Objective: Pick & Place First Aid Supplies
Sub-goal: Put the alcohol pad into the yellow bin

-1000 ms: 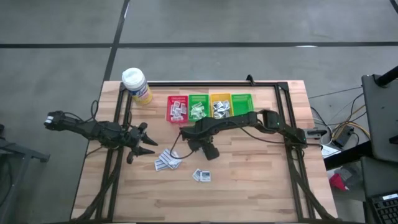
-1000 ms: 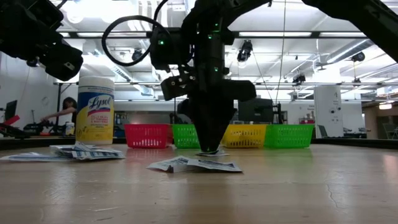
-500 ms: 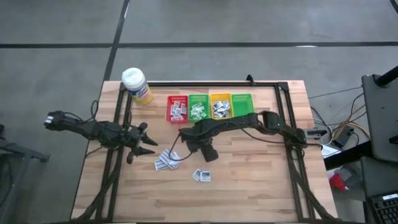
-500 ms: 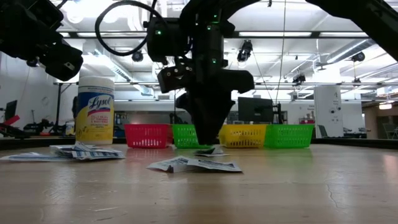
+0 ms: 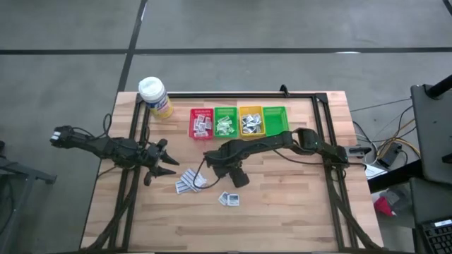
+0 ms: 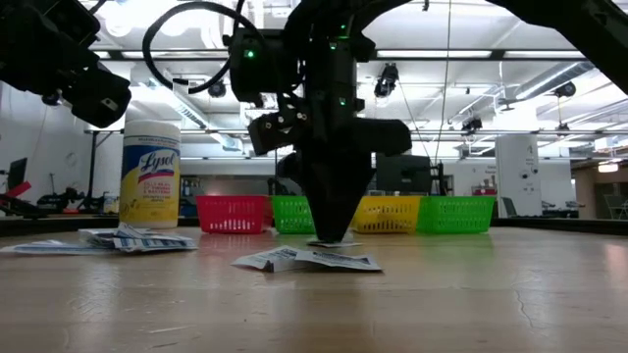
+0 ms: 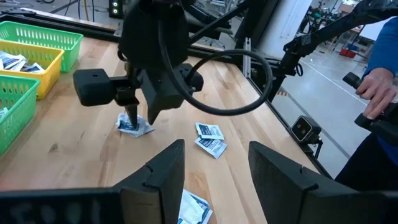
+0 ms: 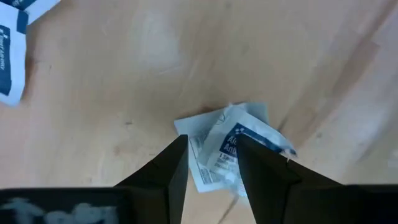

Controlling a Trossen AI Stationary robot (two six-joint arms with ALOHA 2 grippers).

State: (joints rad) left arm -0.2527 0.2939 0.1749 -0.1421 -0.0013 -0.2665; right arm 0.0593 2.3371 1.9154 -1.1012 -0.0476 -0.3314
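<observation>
Right gripper [image 8: 212, 163] is down at a crumpled blue-print sachet [image 8: 239, 149] mid-table, fingers narrowing astride it, not yet clamped. Left gripper [image 7: 211, 165] unchanged, released above the wood table [image 5: 296, 212].

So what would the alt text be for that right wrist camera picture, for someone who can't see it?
Two dark fingers of the right end effector point down at a crumpled white packet with blue print lying on a wooden table, one finger on each side of it. Another white packet pokes in at the picture's edge.
</observation>
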